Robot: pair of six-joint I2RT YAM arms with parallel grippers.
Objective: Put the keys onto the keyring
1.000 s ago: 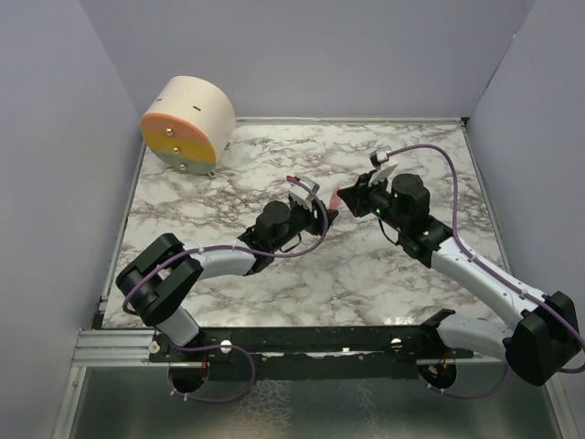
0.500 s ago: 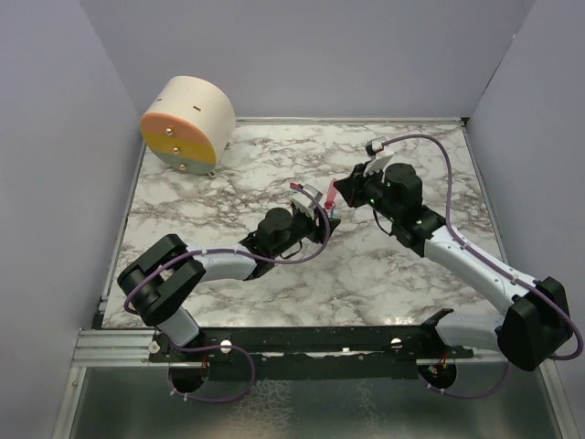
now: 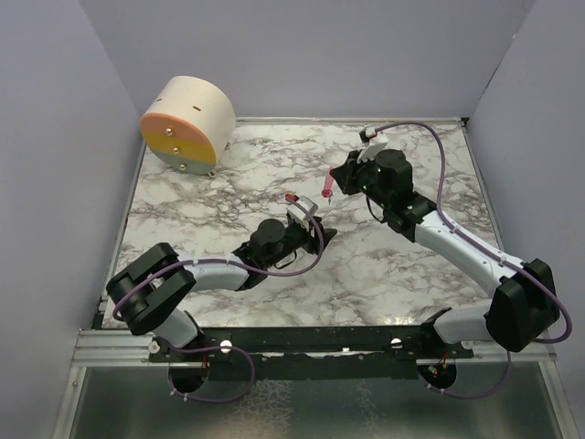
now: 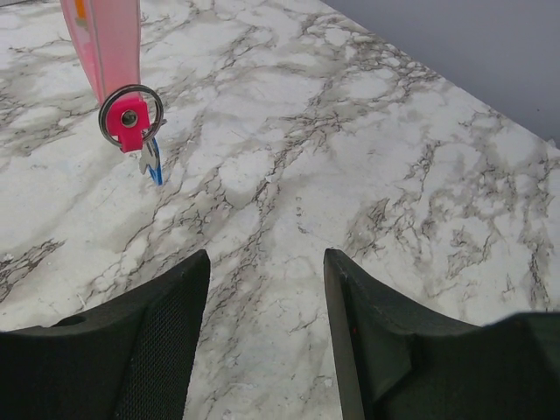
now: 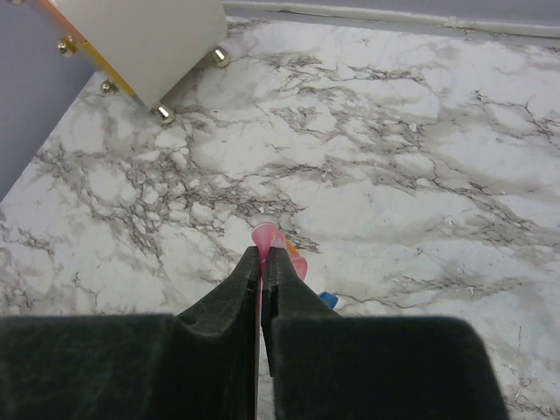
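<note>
While my right gripper (image 5: 261, 262) pinches the pink key (image 5: 266, 237) flat between its two fingers, jaws pressed together on it, the key hangs downward over the marble tabletop (image 3: 384, 265).

Left wrist view: key (image 4: 109, 61) comes in from the top edge, bright pink at its lower end. The keyring (image 4: 153, 166) sits at that end. Its thin metal ring circles the key's tip, and the blue tag dangles just below, seen edge-on. The tag's lowest point is well above the marble.

Right wrist view: only a small blue corner of the tag (image 5: 328, 300) shows, past my fingers, right of the key.

My left gripper (image 4: 265, 258) is low and near, jaws apart, with bare marble between the two dark pads and nothing held. Key and ring lie ahead of it and to its left, apart from both fingers.

Top view: right gripper (image 3: 337, 182) is mid-table, with the key (image 3: 327, 187) a pink sliver at its tip. Left gripper (image 3: 315, 230) is just nearer the arm bases, close to the key but not touching it.

A cream drum with an orange and yellow face (image 3: 187, 123) stands at the far left corner, well apart from both arms.
</note>
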